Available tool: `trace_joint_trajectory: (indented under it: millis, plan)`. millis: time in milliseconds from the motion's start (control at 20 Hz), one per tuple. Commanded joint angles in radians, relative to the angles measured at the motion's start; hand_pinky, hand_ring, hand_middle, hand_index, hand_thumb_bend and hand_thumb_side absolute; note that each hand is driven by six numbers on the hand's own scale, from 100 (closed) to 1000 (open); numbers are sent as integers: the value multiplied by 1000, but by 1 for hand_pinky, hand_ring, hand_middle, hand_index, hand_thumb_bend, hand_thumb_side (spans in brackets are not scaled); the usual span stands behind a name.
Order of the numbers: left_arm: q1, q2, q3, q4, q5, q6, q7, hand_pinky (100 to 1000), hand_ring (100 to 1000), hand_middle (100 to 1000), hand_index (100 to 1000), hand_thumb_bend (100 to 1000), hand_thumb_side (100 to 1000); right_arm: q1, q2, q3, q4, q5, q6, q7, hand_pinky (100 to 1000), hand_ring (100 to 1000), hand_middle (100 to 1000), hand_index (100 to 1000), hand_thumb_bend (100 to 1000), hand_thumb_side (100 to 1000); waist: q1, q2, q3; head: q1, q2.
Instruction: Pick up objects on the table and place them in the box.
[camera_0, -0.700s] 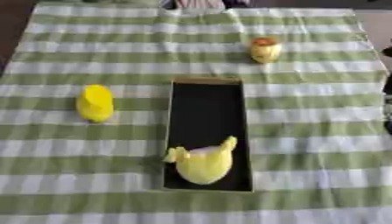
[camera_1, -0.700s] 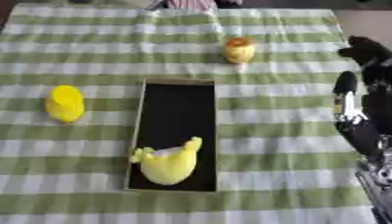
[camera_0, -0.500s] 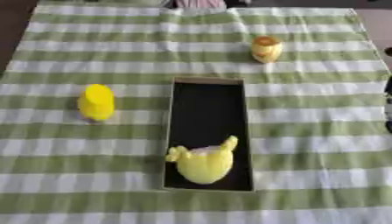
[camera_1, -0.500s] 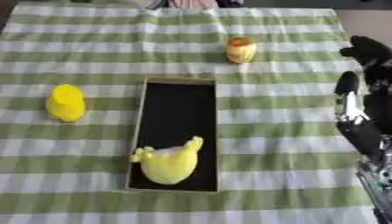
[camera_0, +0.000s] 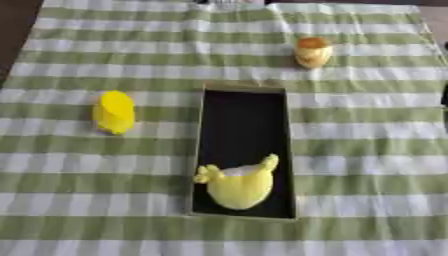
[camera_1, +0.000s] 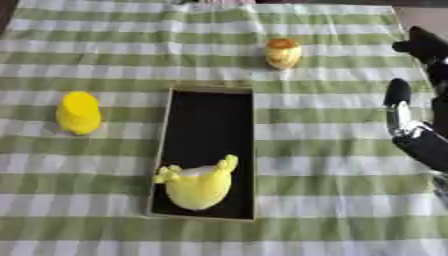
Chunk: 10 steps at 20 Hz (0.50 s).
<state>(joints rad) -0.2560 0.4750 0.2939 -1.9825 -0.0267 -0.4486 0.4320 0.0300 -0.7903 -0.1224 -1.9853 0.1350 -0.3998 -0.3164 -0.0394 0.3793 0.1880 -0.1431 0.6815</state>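
A long black box (camera_0: 244, 120) lies in the middle of the green and white striped table, its long side running away from me. A yellow soft toy (camera_0: 238, 185) with small points sticking up rests inside the box's near end. A yellow object (camera_0: 115, 111) stands on the cloth to the left of the box. A small yellow and orange object (camera_0: 312, 51) stands beyond the box's far right corner. My right hand (camera_1: 413, 131) shows at the right edge of the right eye view, open and holding nothing, well apart from all the objects. My left hand is out of sight.
The striped cloth (camera_0: 367, 150) covers the whole table. Its far edge runs along the top of the view, and dark floor shows at the top left corner (camera_0: 16, 20).
The whole picture has shifted slightly, so the camera moved. The objects and the box keep their places; my right hand has moved slightly.
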Motion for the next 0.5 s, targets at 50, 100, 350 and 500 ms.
trace_joint_trajectory:
  millis: [50, 100, 350, 500]
  plan:
    - [-8, 34, 6, -17, 3, 0, -6, 734, 764, 746, 824, 100, 522, -12, -145, -9, -15, 10, 98, 78, 931, 1000, 801, 926, 100, 441, 1, -16, 2, 1, -11]
    - [-9, 35, 5, -17, 3, 0, -7, 734, 764, 746, 824, 100, 522, -18, -181, -7, -15, 12, 137, 106, 933, 1000, 811, 930, 100, 422, 1, -17, 2, 0, -11]
    - [-13, 39, -2, -17, 8, 1, -15, 734, 764, 747, 824, 100, 521, -65, -313, 26, -8, 45, 322, 237, 945, 1000, 850, 954, 100, 271, 0, -19, 6, -9, -14]
    - [-15, 41, -6, -17, 11, 1, -20, 734, 764, 747, 824, 100, 522, -116, -359, 59, 50, 60, 362, 293, 956, 1000, 873, 963, 100, 226, -1, -18, 11, -18, -19]
